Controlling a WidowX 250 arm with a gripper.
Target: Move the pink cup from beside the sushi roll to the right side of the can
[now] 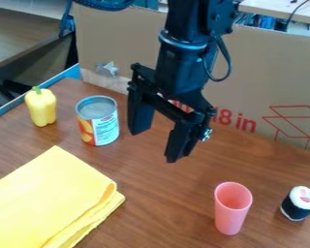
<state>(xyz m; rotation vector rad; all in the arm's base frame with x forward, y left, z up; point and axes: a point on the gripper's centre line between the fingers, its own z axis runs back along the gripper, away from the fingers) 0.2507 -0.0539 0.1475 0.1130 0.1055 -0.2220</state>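
Folded yellow cloth [51,201] is lying at the lower left of the frame on the brown worktop [164,193]. Above the middle, the black gripper [156,146] is hanging with its fingers apart, holding nothing. Just beside it on the left, an upright can [98,121] is standing near a yellow toy pepper [41,106]. Toward the lower right, a pink cup [232,208] is standing upright near a sushi-like toy [299,203].

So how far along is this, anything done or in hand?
Done: nothing reads as finished. In hand: nothing, the open gripper hangs empty over the table, closest in view to the can. Left: probably any handling, since can, yellow pepper, pink cup and sushi roll all stand apart, ungripped.
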